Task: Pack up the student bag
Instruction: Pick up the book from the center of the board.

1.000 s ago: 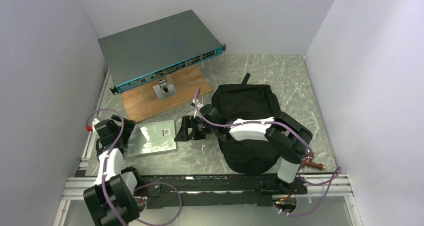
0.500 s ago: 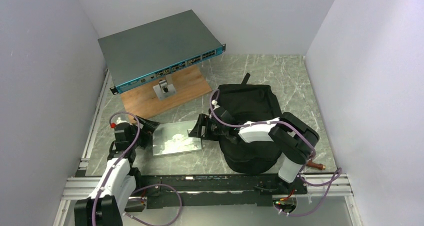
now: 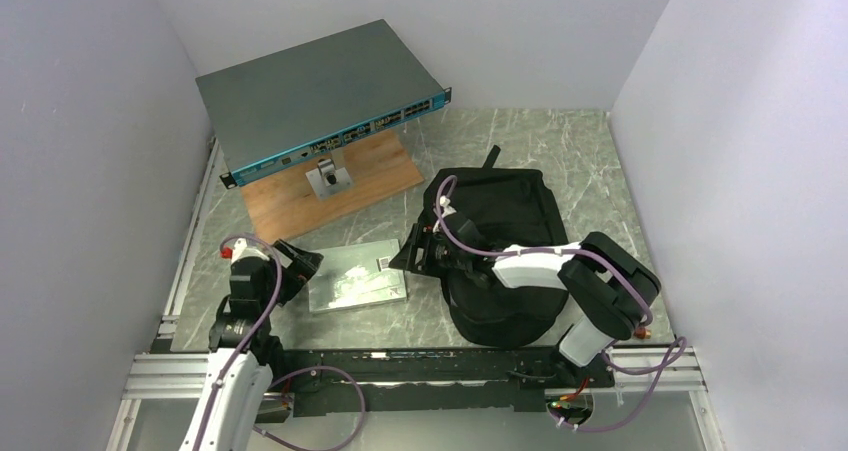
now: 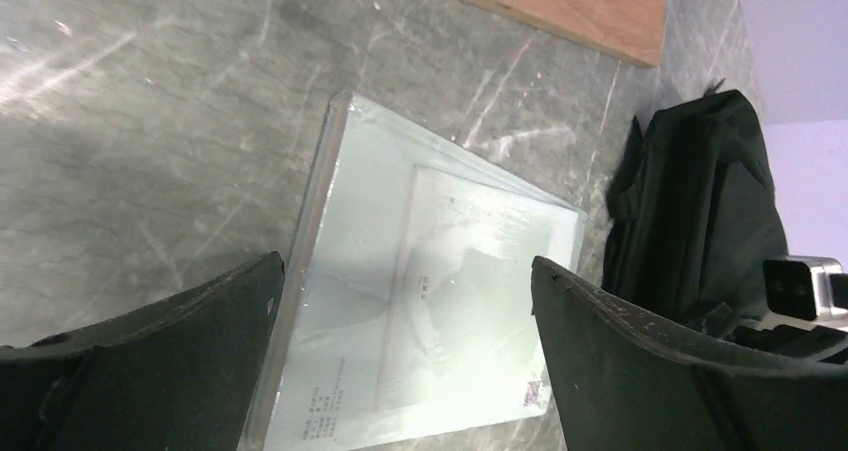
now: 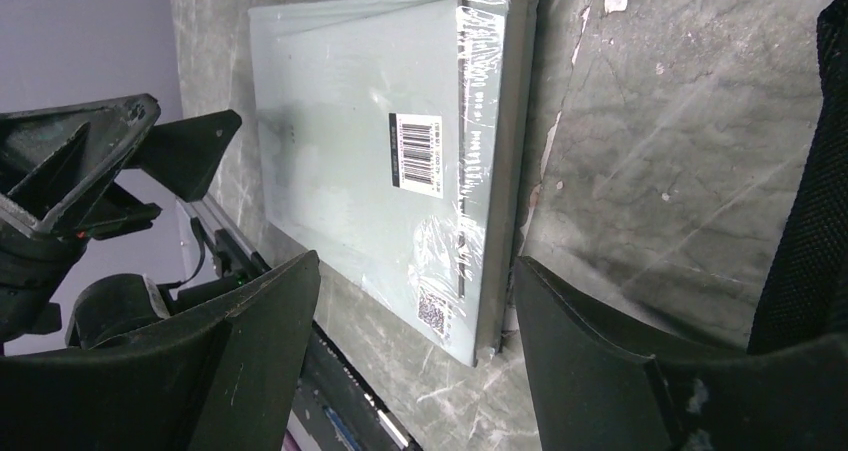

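Observation:
The student bag [image 3: 500,226], a black soft backpack, lies on the marble table right of centre, with my right arm stretched over it. It also shows at the edge of the left wrist view [image 4: 700,201]. A flat shrink-wrapped grey book [image 3: 358,276] lies just left of the bag. My left gripper [image 3: 300,266] stands open at the book's left edge, and the book [image 4: 430,301] fills the gap between its fingers. At the book's right edge my right gripper [image 3: 412,251] is open. Its jaws straddle the near corner of the book [image 5: 380,141] without gripping it.
A grey network switch [image 3: 320,96] rests tilted on a wooden board [image 3: 345,186] at the back left, with a small metal stand [image 3: 327,176] in front. Grey walls close in on both sides. A metal rail [image 3: 400,366] runs along the near edge.
The book has slid right toward the bag. My right gripper drew back right with it and narrowed a little. My left gripper swung right up to the book's left edge.

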Robot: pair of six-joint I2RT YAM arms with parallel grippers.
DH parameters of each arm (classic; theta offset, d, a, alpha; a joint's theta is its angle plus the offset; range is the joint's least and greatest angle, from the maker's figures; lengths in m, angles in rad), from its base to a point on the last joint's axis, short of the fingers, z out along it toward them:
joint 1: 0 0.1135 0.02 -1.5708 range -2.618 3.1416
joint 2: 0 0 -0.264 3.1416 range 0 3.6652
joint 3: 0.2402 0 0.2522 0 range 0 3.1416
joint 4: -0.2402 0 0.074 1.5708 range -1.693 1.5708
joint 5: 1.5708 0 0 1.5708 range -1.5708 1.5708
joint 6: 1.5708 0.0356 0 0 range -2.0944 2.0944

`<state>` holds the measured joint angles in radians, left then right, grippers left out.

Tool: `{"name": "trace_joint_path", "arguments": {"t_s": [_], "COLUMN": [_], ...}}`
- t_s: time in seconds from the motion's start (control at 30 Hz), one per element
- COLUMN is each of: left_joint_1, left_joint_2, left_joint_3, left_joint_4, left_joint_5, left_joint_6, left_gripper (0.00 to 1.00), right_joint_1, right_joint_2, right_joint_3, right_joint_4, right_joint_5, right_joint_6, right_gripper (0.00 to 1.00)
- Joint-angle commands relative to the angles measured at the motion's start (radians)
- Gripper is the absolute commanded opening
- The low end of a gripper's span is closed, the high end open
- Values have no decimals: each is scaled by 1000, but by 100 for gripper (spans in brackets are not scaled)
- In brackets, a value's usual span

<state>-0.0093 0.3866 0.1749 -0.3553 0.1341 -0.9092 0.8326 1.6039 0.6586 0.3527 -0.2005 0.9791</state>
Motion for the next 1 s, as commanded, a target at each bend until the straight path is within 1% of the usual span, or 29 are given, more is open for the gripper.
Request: {"name": "trace_joint_path", "arguments": {"t_s": [0.0,0.13,0.2,0.27,0.37,0.5,0.63,0.77,0.8,0.87,0.97], "left_joint_1": [-13,-15,-19,-22,-26,-28,-28,-42,-51,-73,-125], "left_joint_2": [-31,149,242,292,295,246,233,280,295,328,348], "left_joint_3": [-18,-35,-19,-20,-45,-68,-81,-81,-75,-63,-50], "left_joint_4": [8,190,210,234,260,248,265,333,343,348,409], "left_joint_5": [-94,27,44,58,69,53,80,153,163,173,182], "left_joint_6": [57,91,104,112,88,76,67,39,33,19,-18], "left_gripper": [100,98,98,99,99,98,97,96,95,95,95], "right_joint_1": [-26,-26,-26,-24,-20,-20,-20,-19,-19,-19,-19], "right_joint_2": [-10,19,36,53,80,78,69,0,-17,-59,-133], "right_joint_3": [1,12,27,39,58,56,74,76,84,104,116], "right_joint_4": [12,34,41,61,72,67,71,86,76,53,19], "right_joint_5": [2,-30,-55,-92,-129,-127,-172,-201,-207,-223,-211], "right_joint_6": [-30,-30,-27,-24,-22,-34,-36,-17,-19,-26,-33], "right_gripper": [73,72,67,61,57,57,56,54,50,47,47]}}
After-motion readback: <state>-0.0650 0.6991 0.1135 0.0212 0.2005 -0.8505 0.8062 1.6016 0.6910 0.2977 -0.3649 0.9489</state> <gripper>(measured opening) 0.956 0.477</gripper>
